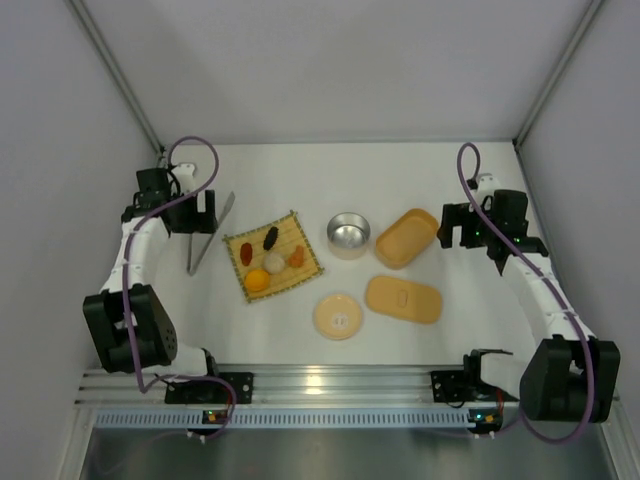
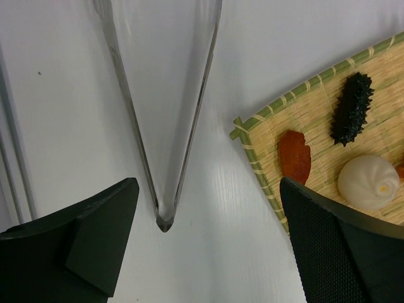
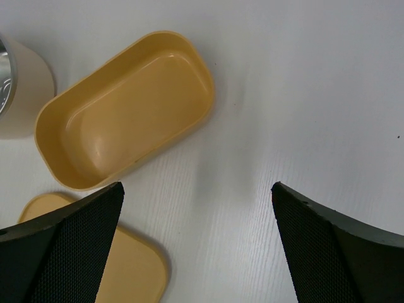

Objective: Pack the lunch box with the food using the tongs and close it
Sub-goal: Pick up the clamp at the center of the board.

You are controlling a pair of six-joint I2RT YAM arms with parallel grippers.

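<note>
Two grippers, both spread wide, both holding nothing. The left gripper (image 2: 208, 189) hangs over the tongs (image 2: 164, 218), which lie flat on the white table (image 1: 440, 180) at the far left, just left of the bamboo mat (image 2: 315, 113). The joined tip of the V sits between its fingers (image 2: 95, 240), nearer the left one, and the two thin arms splay away from it.

All five pieces of food wait on the mat: a dark spiny oval (image 2: 351, 108), a reddish-brown piece (image 2: 295, 156), a white bun (image 2: 369, 182), an orange ball (image 1: 257, 280) and an orange-tan piece (image 1: 296, 258). The lunch box (image 3: 126, 113) stands empty on the right side, with its lid (image 3: 126, 271) flat on the table just nearer. The right gripper (image 3: 197, 189) hovers just right of the box.

Picking up the tongs looks to me like the step in hand. I'd slide the left gripper further along the V, away from the joint, so that a finger comes outside each arm. Gripped at the tip, the tongs would only pivot. Then go down until the fingertips almost brush the table. Close slowly, because slim metal lying flat may skid or flip. Squeeze only until the arms are caught, leaving spring to pinch food with. Mind the mat's corner, which lies close by the right finger.
</note>
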